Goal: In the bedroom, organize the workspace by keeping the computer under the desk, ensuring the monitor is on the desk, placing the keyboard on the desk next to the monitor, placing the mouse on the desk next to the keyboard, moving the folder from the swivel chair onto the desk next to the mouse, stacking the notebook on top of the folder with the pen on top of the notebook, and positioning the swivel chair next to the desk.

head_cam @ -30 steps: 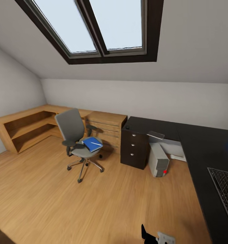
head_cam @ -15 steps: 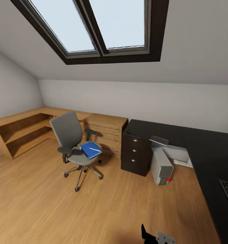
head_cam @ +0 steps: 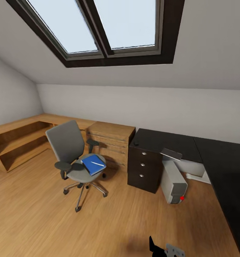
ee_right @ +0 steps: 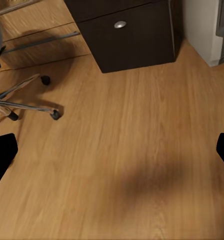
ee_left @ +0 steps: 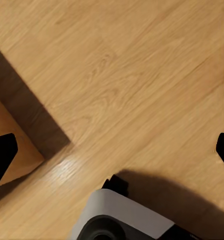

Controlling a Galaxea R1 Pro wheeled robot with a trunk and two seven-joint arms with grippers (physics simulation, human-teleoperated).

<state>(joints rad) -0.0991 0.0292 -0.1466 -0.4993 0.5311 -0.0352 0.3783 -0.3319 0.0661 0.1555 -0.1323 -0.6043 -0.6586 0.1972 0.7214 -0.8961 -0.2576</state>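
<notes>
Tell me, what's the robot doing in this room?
It isn't holding anything. Both grippers hang open over the wooden floor. It faces the chair, which has the blue folder on its seat with a white pen on top. The chair stands apart from the black desk. The computer sits under the desk beside the dark drawers.

black tool fingertips, a rounded white-and-black base shell below.

Blue folder flat on grey swivel chair seat; pen atop.
</notes>
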